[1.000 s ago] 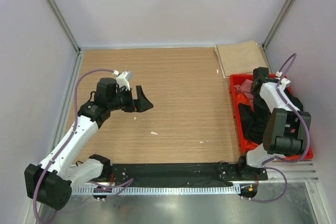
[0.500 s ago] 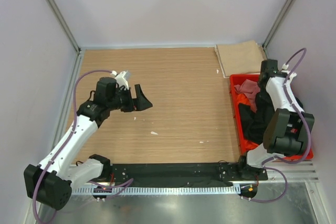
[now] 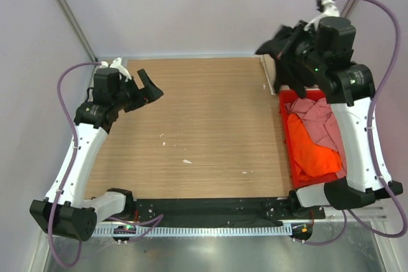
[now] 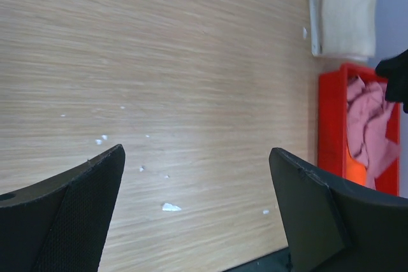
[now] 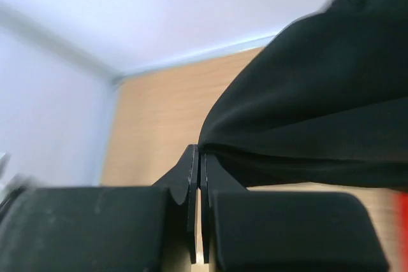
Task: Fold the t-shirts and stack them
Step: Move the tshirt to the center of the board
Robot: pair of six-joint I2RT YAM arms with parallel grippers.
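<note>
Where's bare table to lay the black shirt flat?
The wooden middle of the table, between the left gripper and the red crate, bare but for white scraps. Crowded at right: folded tan t-shirt, crate holding pink t-shirt and orange t-shirt.

Colours noted: black t-shirt, dusty pink t-shirt, bright orange t-shirt, beige t-shirt. The crate is red; the worktop shows light brown wood grain with white specks.

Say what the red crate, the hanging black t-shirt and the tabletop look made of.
The red crate: likely rigid plastic, smooth straight walls, even colour. The black t-shirt: soft matte cloth, draping in folds from the shut right gripper. The tabletop: matte wood-grain streaks, possibly laminate rather than solid wood.
</note>
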